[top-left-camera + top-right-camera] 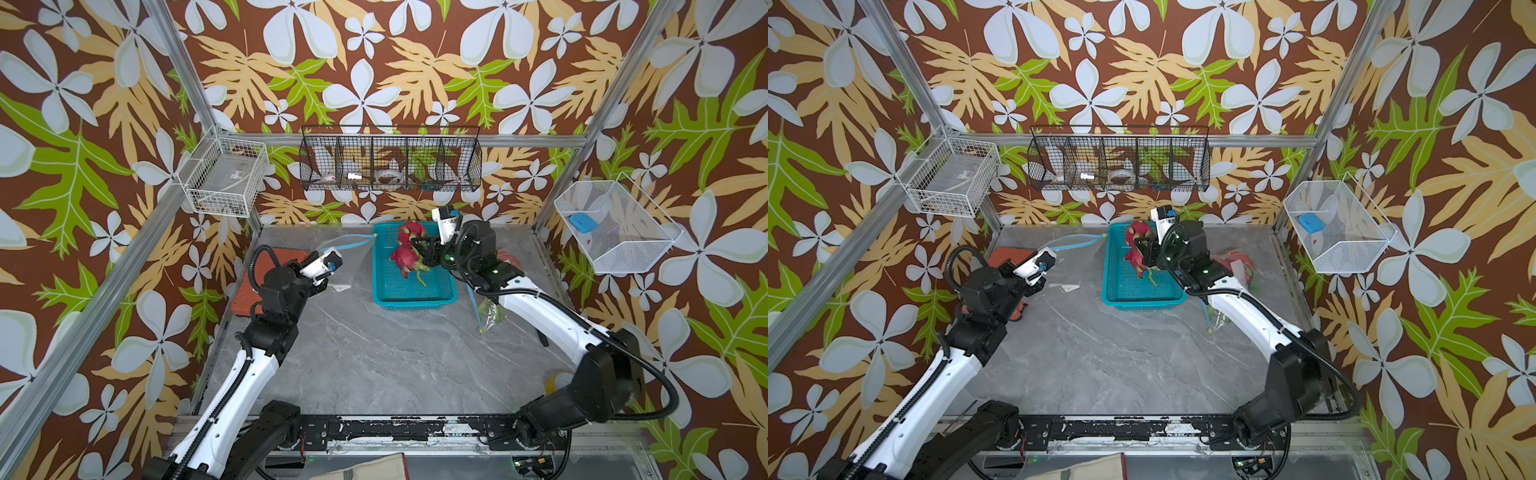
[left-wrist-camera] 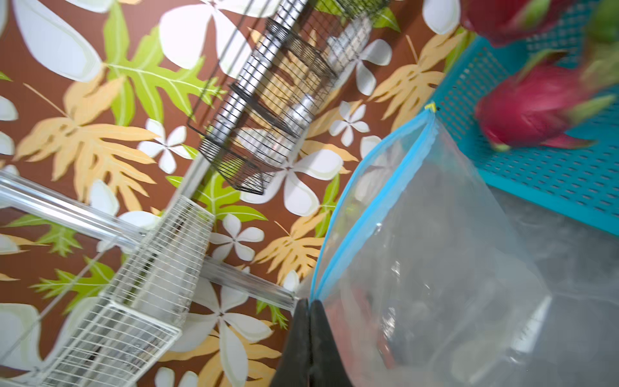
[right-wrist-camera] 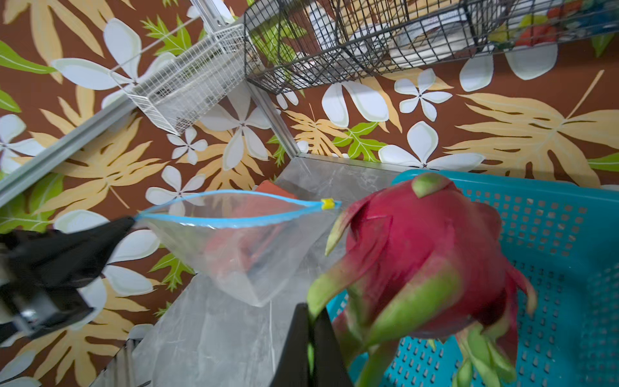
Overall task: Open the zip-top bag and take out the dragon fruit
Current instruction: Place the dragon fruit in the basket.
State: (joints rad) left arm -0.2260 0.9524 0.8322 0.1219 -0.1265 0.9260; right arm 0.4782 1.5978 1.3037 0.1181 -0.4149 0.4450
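Right gripper pinches a green scale of one dragon fruit over the teal basket; left gripper clamps a corner of the open zip-top bag beside that basket. Likely depositing; next, lower and release.

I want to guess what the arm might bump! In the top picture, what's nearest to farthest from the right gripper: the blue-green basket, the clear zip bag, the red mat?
Seen in a top view, from the right gripper:
1. Teal basket: right underneath it.
2. Zip-top bag: just past the basket's left side.
3. Red mat: farthest, at the left edge of the table.
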